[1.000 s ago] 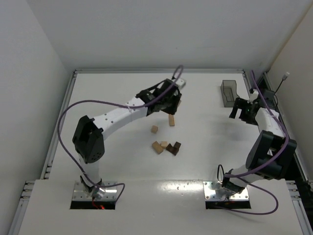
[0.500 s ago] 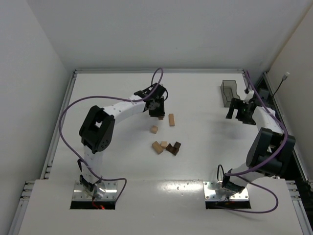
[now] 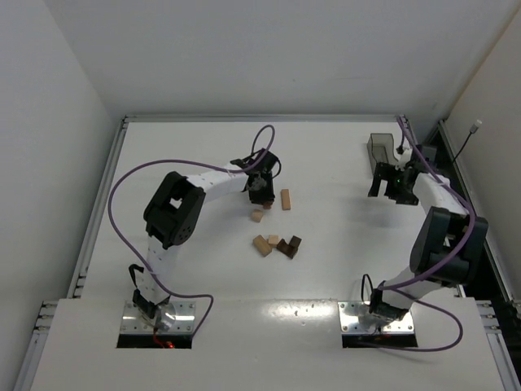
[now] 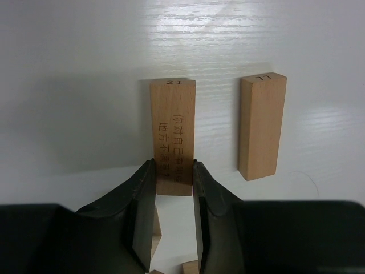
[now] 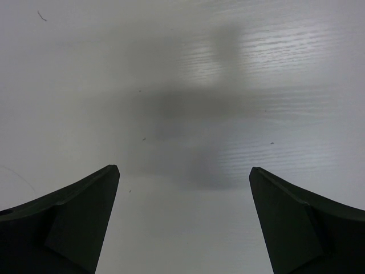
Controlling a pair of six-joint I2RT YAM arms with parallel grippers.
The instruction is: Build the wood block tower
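- Table (image 3: 163, 155): white, matte, faintly grained, with a raised rim along the far and side edges. There is wide bare room left of and beyond the left gripper (image 3: 259, 194).
- Left gripper: dark jaws clamped on the near end of a block (image 4: 172, 128), a smooth tan oblong with engraved characters (numerals stamped on its far end). Whether it rests on the table cannot be told.
- Second block (image 4: 262, 127), also a tan oblong, lies parallel just beside it, not touching.
- Third block (image 3: 257, 215), tan, lies near that gripper. A cluster (image 3: 277, 244) of tan and dark brown pieces sits nearer the bases.
- Right gripper (image 5: 183, 171): jaws wide apart over bare table, near the smoky bin (image 3: 379, 153).
- Tan scraps low between the left fingers are cut off and unidentifiable.
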